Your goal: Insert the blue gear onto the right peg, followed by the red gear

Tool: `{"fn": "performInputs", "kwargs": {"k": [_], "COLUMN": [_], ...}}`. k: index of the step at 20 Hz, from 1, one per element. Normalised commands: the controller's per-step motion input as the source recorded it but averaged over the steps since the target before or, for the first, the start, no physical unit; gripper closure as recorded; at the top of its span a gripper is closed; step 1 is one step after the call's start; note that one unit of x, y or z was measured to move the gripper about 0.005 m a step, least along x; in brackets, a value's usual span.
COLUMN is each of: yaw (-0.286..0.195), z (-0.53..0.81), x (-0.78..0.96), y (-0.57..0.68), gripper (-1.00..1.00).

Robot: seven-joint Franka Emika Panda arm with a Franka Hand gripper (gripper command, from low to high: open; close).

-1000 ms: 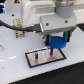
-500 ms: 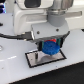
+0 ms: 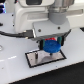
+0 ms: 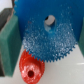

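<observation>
The blue gear [image 3: 51, 48] hangs under my gripper [image 3: 50, 42] over the exterior view's right part of the black-edged grey plate [image 3: 34, 59]. In the wrist view the blue gear [image 4: 47, 37] fills the middle, its toothed rim between the teal finger pads [image 4: 9, 45], so the gripper is shut on it. Its centre hole [image 4: 48, 21] shows pale with a dark spot. The red gear [image 4: 30, 67] sits close beside the blue gear's rim. A bit of red [image 3: 50, 40] also shows just above the blue gear in the exterior view. One peg is mostly hidden by the gear and gripper; the other shows on the plate's left part.
The plate lies on a white tabletop [image 3: 15, 72]. The white arm body [image 3: 35, 17] fills the upper part of the exterior view, with a dark cable [image 3: 10, 35] at its left.
The gripper has carried the blue gear toward the exterior view's left and lower down, closer to the plate. The camera picture shows the arm larger than before.
</observation>
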Motion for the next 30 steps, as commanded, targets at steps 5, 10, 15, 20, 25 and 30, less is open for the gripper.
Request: {"fn": "performInputs", "kwargs": {"k": [5,10,15,20,25,30], "yaw": [0.000,0.000,0.000,0.000,0.000,0.000], "z": [0.03,-0.02,-0.03,-0.01,0.17,-0.17], "x": [0.29,0.36,0.34,0.34,0.30,0.30], "y": [0.00,0.04,0.08,0.15,0.12,0.01], "gripper": [1.00,1.00,1.00,1.00,1.00,1.00]}}
